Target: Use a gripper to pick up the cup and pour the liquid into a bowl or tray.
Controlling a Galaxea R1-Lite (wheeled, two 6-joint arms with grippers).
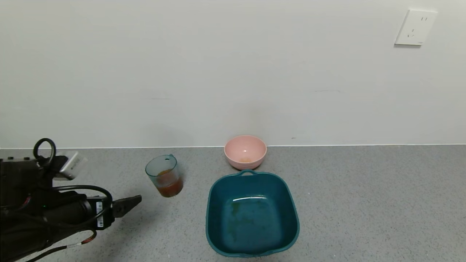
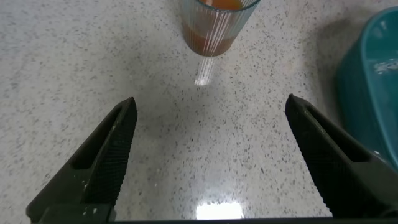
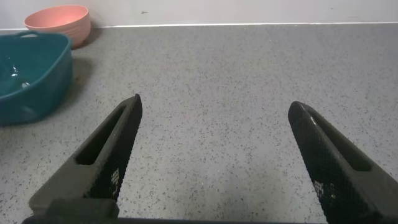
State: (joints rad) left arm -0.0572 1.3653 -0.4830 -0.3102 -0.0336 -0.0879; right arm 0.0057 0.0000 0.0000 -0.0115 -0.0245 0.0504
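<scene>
The translucent blue-grey ribbed cup stands upright on the grey counter, left of the basin, with brown-orange liquid in its lower part. It also shows in the left wrist view. The dark teal basin sits at the middle front, with a thin film of liquid on its floor. My left gripper is open and empty, well above the counter, left of and in front of the cup, apart from it; in its wrist view the cup lies ahead between the jaws. My right gripper is open and empty, out of the head view.
A pink bowl stands behind the basin near the wall, with a trace of orange inside. The basin and pink bowl show far off in the right wrist view. A wall runs along the counter's back edge.
</scene>
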